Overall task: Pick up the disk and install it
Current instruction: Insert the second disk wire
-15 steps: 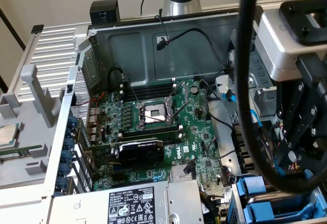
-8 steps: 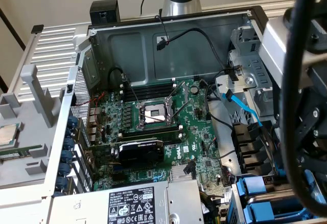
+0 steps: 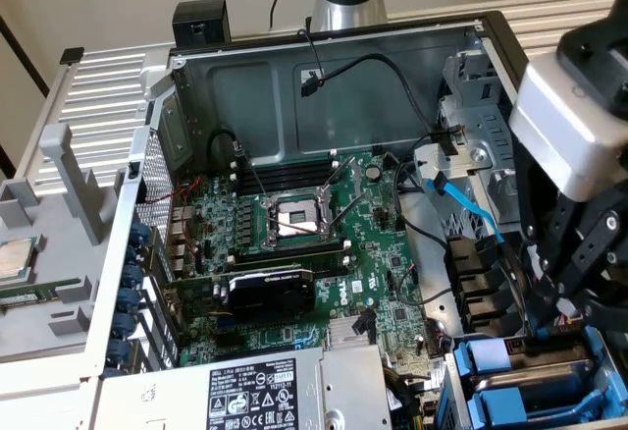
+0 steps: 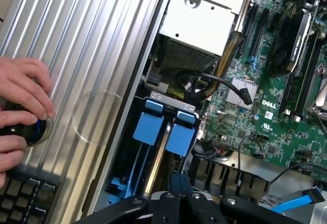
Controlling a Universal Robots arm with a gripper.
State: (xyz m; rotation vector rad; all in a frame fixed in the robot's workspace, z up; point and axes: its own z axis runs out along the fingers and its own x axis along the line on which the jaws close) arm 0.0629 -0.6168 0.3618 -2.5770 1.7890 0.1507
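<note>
Exterior view: gripper (image 3: 572,304) closed, nothing held, hanging over the drive bay at the open computer case (image 3: 324,67) corner. Disk (image 3: 535,376) with blue rails seated in the bay just below the fingertips, slightly toward the exterior view's left of them. Motherboard (image 3: 294,243) well off to that side of the fingers.

Wrist view: closed fingers (image 4: 179,198) pressed together, blue carrier tabs of the disk (image 4: 164,132) just beyond the tips, not gripped. Person's hand (image 4: 23,106) on a round knob (image 4: 37,129), well apart from the fingers
</note>
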